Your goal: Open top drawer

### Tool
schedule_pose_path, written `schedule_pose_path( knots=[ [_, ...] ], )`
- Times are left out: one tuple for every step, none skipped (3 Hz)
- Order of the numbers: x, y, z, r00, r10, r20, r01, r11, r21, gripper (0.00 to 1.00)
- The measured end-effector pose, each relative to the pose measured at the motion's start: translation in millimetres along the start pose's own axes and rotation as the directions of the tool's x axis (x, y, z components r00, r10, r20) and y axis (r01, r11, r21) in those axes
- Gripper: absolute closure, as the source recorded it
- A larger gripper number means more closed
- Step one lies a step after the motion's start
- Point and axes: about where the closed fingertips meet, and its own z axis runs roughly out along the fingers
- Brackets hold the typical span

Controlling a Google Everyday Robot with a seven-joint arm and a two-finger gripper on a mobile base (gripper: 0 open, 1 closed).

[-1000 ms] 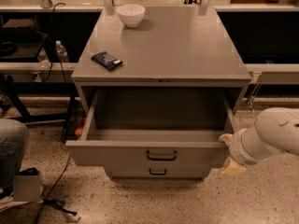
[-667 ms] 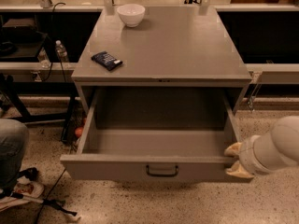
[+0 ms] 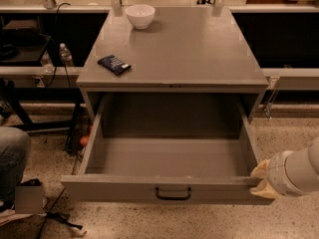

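Note:
The top drawer (image 3: 169, 156) of the grey metal cabinet stands pulled far out toward the camera. Its deep grey box is empty, and a small black bail handle (image 3: 173, 193) sits at the centre of its front. My gripper (image 3: 261, 179) is at the drawer's front right corner, with its tan fingers (image 3: 260, 170) against the right end of the front panel. The white arm (image 3: 299, 173) comes in from the right edge. The lower drawers are hidden behind the open drawer's front.
A white bowl (image 3: 140, 15) and a dark blue packet (image 3: 114, 64) lie on the cabinet top (image 3: 199, 49). A person's leg (image 3: 11, 156) and cables (image 3: 60, 218) are on the floor at the left. Benches run behind the cabinet.
The drawer has slid further out toward the camera, now covering the lower drawers. My gripper has moved with its front right corner.

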Motion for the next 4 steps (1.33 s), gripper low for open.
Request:
schedule_pose_path(
  knots=[
    [-0.2, 0.2, -1.0, 1.0, -0.001, -0.001, 0.001, 1.0, 0.001, 0.57],
    [-0.7, 0.3, -2.0, 1.0, -0.003, -0.002, 0.003, 1.0, 0.003, 0.33],
    [-0.2, -0.3, -5.3, 1.0, -0.002, -0.005, 0.002, 1.0, 0.009, 0.03],
    [1.3, -1.4, -8.8, 1.0, 0.001, -0.007, -0.001, 0.9999, 0.017, 0.0]
  ],
)
